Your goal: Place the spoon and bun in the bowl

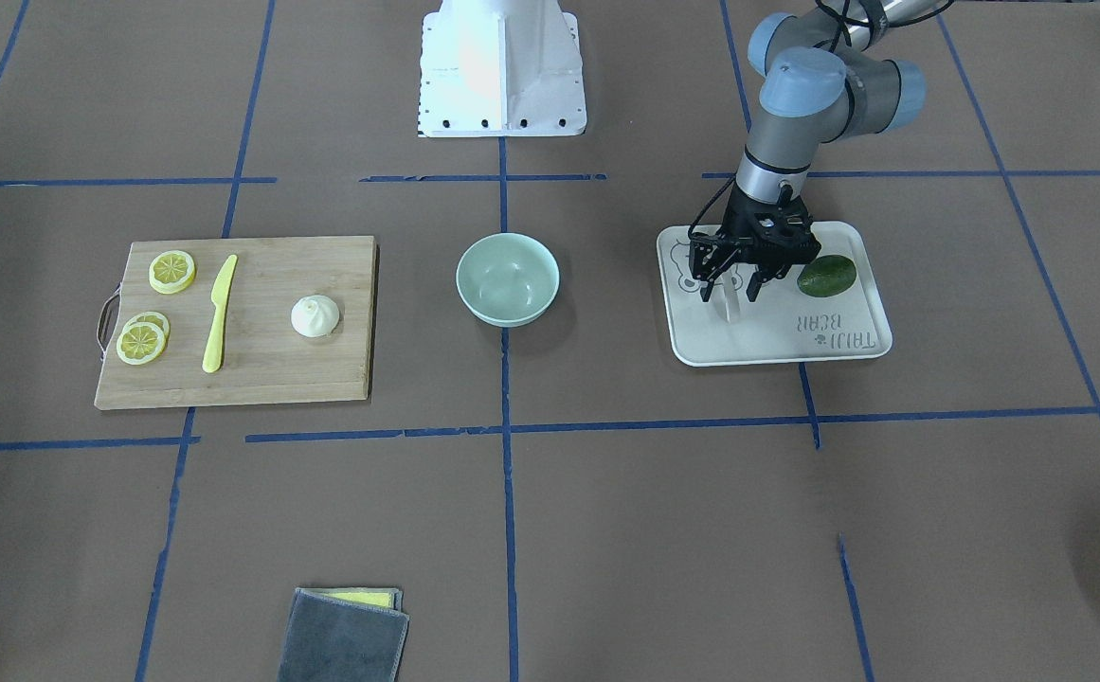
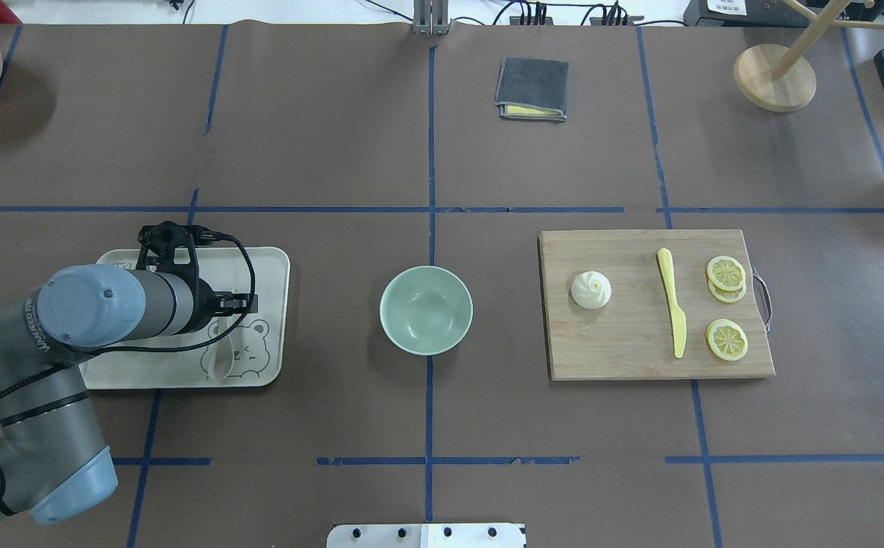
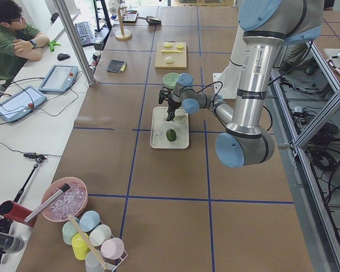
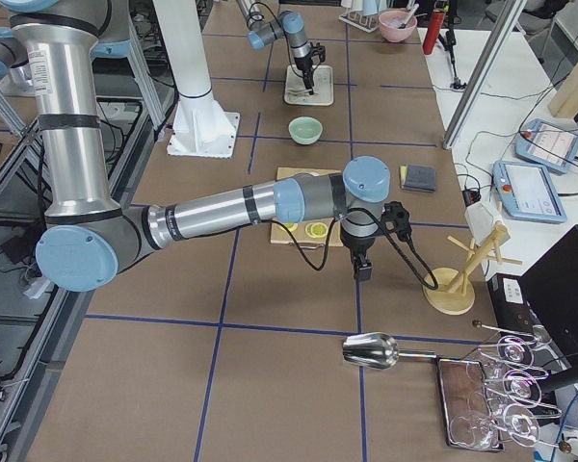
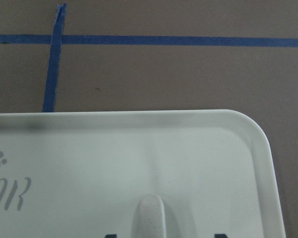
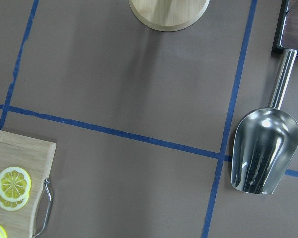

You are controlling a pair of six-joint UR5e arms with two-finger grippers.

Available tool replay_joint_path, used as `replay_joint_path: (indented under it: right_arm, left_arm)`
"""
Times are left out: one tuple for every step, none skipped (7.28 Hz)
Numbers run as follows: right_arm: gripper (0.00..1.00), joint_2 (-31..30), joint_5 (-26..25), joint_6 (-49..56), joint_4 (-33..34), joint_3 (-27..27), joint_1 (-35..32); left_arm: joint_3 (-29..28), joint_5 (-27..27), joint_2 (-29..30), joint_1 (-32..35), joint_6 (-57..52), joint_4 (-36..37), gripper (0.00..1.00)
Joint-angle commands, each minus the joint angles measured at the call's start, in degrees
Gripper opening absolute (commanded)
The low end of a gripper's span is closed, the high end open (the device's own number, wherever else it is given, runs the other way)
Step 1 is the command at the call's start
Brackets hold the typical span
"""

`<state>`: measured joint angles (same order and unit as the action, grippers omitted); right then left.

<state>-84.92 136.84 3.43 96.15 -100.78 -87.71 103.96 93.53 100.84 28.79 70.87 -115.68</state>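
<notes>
The pale spoon [image 1: 730,307] lies on the white bear tray [image 1: 777,347]; it also shows in the overhead view [image 2: 220,358]. My left gripper [image 1: 731,284] is low over the tray, open, with one finger on each side of the spoon's handle [image 5: 149,218]. The white pleated bun [image 1: 315,315] sits on the wooden cutting board [image 1: 256,379], far from both grippers. The mint-green bowl [image 1: 508,279] stands empty at the table's middle. My right gripper [image 4: 363,271] hangs past the board's outer end; I cannot tell whether it is open or shut.
A dark green fruit [image 1: 826,275] lies on the tray beside the left gripper. A yellow knife [image 1: 219,313] and lemon slices [image 1: 172,271] lie on the board. A folded grey cloth [image 1: 346,639], a metal scoop [image 6: 260,148] and a wooden stand [image 2: 774,76] sit farther out.
</notes>
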Motion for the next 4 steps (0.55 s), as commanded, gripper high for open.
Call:
replay_joint_path:
  right_arm:
    - [1.0, -0.1, 0.0, 0.0, 0.0, 0.0, 0.1]
    - [1.0, -0.1, 0.0, 0.0, 0.0, 0.1, 0.1]
    - [1.0, -0.1, 0.0, 0.0, 0.0, 0.1, 0.0]
    - [1.0, -0.1, -0.1, 0.0, 0.0, 0.1, 0.0]
  left_arm:
    - [-0.1, 0.1, 0.1, 0.0, 0.2, 0.0, 0.65]
    - [-0.1, 0.1, 0.1, 0.0, 0.2, 0.0, 0.63]
    - [-0.1, 0.1, 0.1, -0.1, 0.2, 0.0, 0.61]
    - [-0.1, 0.2, 0.0, -0.1, 0.2, 0.0, 0.61]
